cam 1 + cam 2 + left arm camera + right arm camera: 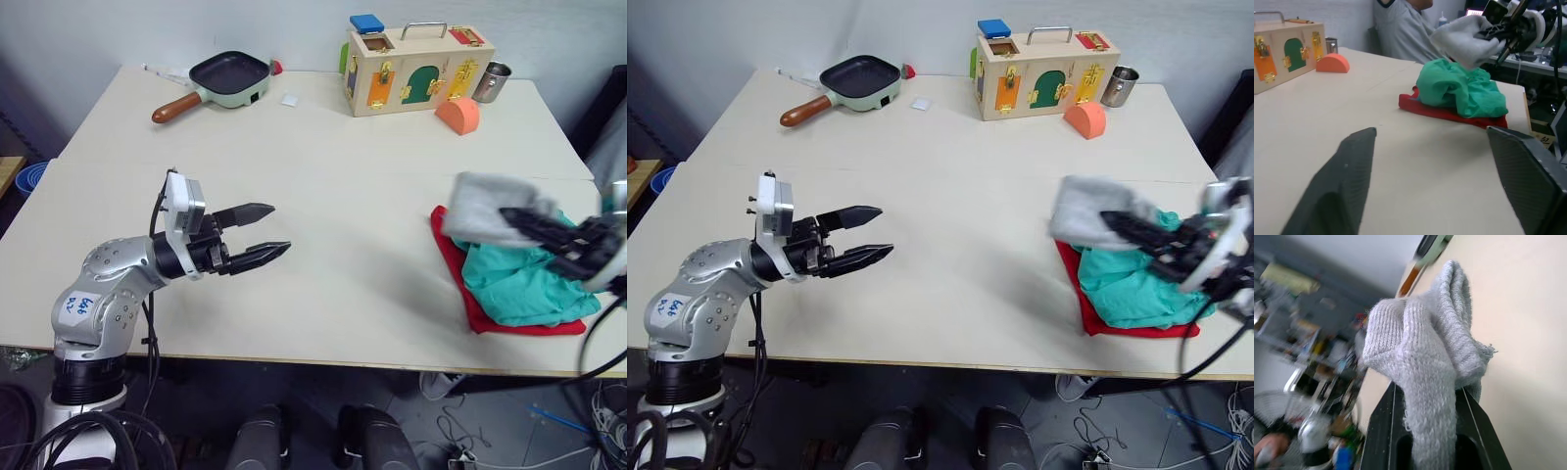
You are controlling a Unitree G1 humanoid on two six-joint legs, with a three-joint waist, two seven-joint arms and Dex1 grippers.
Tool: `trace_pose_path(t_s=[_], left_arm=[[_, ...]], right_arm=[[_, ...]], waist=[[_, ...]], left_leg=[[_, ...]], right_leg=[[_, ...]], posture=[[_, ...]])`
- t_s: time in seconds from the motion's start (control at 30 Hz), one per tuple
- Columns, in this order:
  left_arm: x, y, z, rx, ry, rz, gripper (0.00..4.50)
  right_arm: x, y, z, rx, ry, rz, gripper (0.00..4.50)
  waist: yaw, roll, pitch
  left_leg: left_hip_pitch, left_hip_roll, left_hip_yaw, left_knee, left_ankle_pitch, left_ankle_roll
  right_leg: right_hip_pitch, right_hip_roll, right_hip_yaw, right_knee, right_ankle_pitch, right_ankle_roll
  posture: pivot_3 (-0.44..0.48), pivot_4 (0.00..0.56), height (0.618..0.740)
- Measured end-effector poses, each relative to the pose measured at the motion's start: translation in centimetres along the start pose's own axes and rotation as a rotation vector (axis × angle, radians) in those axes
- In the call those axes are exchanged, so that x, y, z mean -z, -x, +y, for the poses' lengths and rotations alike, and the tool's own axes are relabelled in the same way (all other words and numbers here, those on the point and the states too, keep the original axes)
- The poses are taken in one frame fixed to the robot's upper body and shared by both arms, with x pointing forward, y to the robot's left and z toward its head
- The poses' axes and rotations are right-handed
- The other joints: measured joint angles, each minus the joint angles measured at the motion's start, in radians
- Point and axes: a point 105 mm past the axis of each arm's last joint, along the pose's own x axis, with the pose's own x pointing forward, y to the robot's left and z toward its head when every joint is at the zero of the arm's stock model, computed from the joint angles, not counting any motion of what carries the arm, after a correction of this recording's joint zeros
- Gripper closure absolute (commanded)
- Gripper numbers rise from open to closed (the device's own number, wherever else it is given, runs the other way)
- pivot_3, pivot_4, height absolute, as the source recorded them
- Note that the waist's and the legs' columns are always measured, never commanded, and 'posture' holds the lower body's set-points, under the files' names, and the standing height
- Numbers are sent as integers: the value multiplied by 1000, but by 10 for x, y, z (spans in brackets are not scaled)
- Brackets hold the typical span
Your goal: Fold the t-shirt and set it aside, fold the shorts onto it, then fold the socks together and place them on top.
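Two garments already lie stacked at the right edge of the table (pixel 323 196): the t-shirt (pixel 460 289) flat underneath, and the shorts (pixel 524 284) bunched on top of it, loosely rather than neatly folded. That leaves only the last item of the task, and the right gripper (pixel 534 227) has it: its fingers are clamped on the socks (pixel 485 217), holding the grey bundle in the air just over the far left part of the pile. I'd judge it is carried there so the socks can be lowered straight onto the shorts.

The left gripper (pixel 266 231) hangs over bare table well to the left, its fingers spread apart with nothing between them; it is still moving out of the way, having no part in this placement.

From the head views the socks read as one pale lump. The right wrist view makes plain how they are held: the knit (pixel 1425 367) is doubled over and squeezed between the two fingers, its folded end rising past the tips. The left wrist view gives a low side-on look at the pile, showing the socks (pixel 1462 41) above the shorts (pixel 1462 90), whether clear or grazing I cannot tell, and a person (pixel 1400 29) seated beyond the table.

A wooden latch box (pixel 416 69), a pan (pixel 225 80) and a metal cup (pixel 492 82) stand along the far side, well away from the work.
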Motion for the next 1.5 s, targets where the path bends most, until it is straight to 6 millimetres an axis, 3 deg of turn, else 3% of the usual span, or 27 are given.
trace_pose_path(t_s=[0.13,0.3,0.5,0.6,0.83,1.03,1.1,1.17,1.27,1.37,1.43,1.5], left_arm=[[1,2,1,-9,2,27,0],[6,-3,-3,21,13,44,0],[7,-5,-4,29,15,51,0],[7,-7,-5,36,8,53,0],[7,-8,-6,44,-7,49,0],[14,13,-2,11,-4,105,0],[18,21,-2,13,3,140,0],[23,29,3,-8,25,162,0],[28,35,6,-26,11,183,0],[37,51,14,-79,-3,236,0],[46,62,21,-127,-7,262,0],[56,78,30,-181,-24,317,0]], right_arm=[[-22,27,-46,198,-26,-65,4407],[-28,32,-97,370,-27,-81,4407],[-33,33,-141,579,57,-85,4407],[-37,30,-151,626,109,-99,4407],[-33,36,-145,607,94,-29,2120],[-52,95,-112,665,199,41,39],[-53,118,-105,733,330,159,12],[-54,123,-99,726,410,218,12],[-62,103,-79,558,599,228,12],[-60,65,-52,297,827,171,12],[-45,32,-43,136,955,150,12],[-17,-3,-37,-28,1072,177,12]], waist=[[7,0,0],[5,1,0],[6,1,0],[6,1,0],[7,2,0],[10,5,0],[8,5,0],[3,5,0],[-18,5,0],[-26,5,0],[-26,5,0],[-24,5,0]], left_leg=[[0,0,2,0,0,0],[0,0,9,-1,0,0],[0,0,10,0,1,0],[0,0,11,0,1,0],[0,0,12,0,1,1],[0,0,12,-1,-1,3],[0,0,14,-1,-2,4],[2,0,17,-1,-3,5],[3,2,21,-1,-6,6],[6,6,23,-1,-8,2],[5,7,23,-2,-8,0],[4,8,24,-2,-8,0]], right_leg=[[-1,0,1,0,1,1],[-5,0,7,1,2,3],[-5,1,9,0,2,4],[-5,1,10,-1,3,5],[-5,1,12,-1,4,6],[-5,1,12,-3,4,6],[-5,0,13,-4,4,6],[-6,0,16,-4,4,7],[-6,1,19,-5,7,8],[-6,4,18,-5,7,7],[-7,5,18,-5,7,7],[-9,6,19,-3,7,7]], posture=[[0,150,740],[0,150,740],[0,150,740],[0,150,740],[0,150,740],[0,150,740],[0,150,740],[0,150,740],[0,150,740],[0,150,740],[0,150,740],[0,150,740]])
